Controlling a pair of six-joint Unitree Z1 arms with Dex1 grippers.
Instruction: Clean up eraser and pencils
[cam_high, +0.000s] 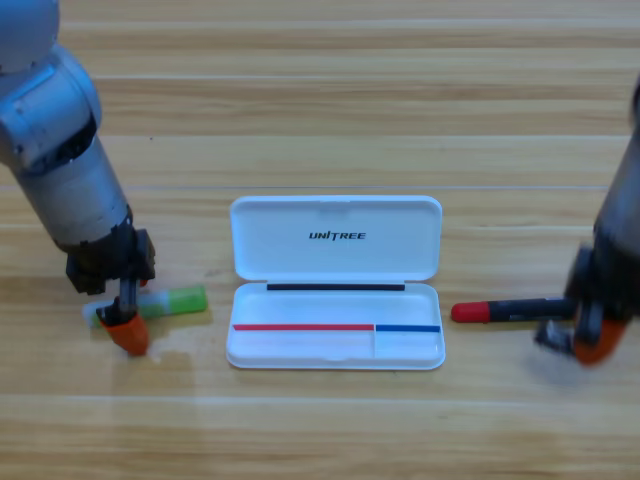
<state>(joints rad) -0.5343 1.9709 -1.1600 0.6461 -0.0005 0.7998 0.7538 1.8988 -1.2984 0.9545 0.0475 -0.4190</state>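
The pencils lie either side of the open case (335, 340) on the counter (320, 120): the green stick (170, 301) under the left hand (125, 335), the red-ended pen (505, 311) just beside the right hand (585, 345), which grips the small eraser, so I judge carrying that to the case comes next.

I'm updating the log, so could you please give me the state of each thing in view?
Case: open, lid back, trays hold nothing.
Green stick: flat on the table, left of the case.
Red-tipped pen: flat on the table, right of the case.
Left gripper: down at the stick's white end.
Right gripper: low at the pen's black end, holding the eraser.
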